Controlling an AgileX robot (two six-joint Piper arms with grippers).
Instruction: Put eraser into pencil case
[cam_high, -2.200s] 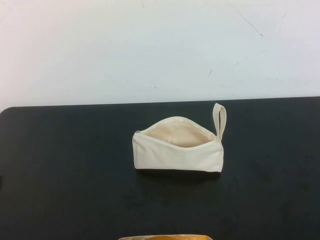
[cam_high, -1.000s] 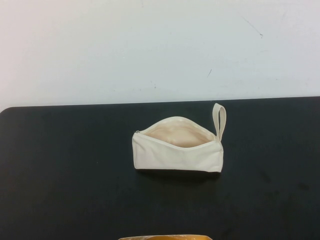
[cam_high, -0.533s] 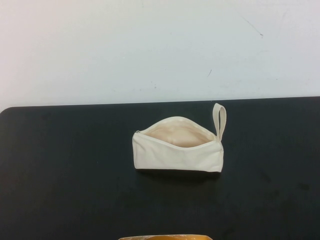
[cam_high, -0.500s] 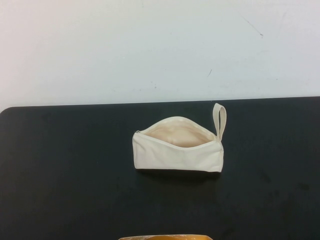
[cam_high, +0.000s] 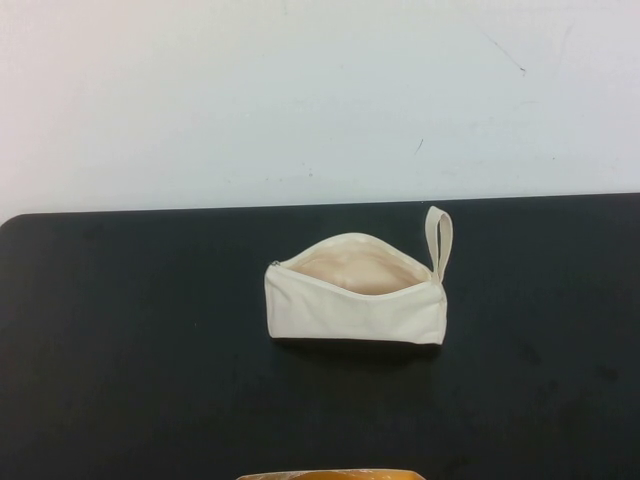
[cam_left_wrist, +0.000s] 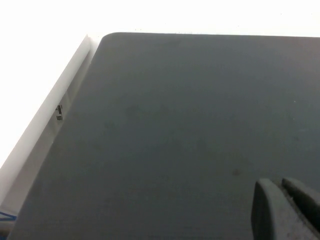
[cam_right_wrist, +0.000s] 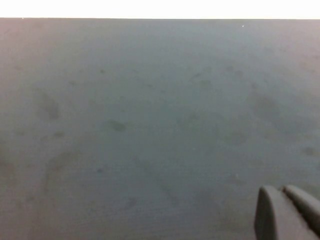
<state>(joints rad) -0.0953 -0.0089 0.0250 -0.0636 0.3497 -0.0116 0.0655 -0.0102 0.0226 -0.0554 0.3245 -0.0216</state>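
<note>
Cream-white canvas pencil case (cam_high: 355, 302) lies unzipped at the centre of the black table (cam_high: 130, 350), loop strap (cam_high: 440, 243) at its right end. Left gripper (cam_left_wrist: 286, 210) and right gripper (cam_right_wrist: 286, 212) hover over bare table away from the case, fingers together, empty. Eraser unseen.

We see a dark tabletop (cam_right_wrist: 150, 125) filling almost the whole right wrist view. It has faint smudges and dull marks on it. A thin bright strip runs along its far edge. In one corner we see the grey tips of our right end effector (cam_right_wrist: 286, 212), two fingers (cam_right_wrist: 272, 215) lying close side by side above the tabletop.
</note>
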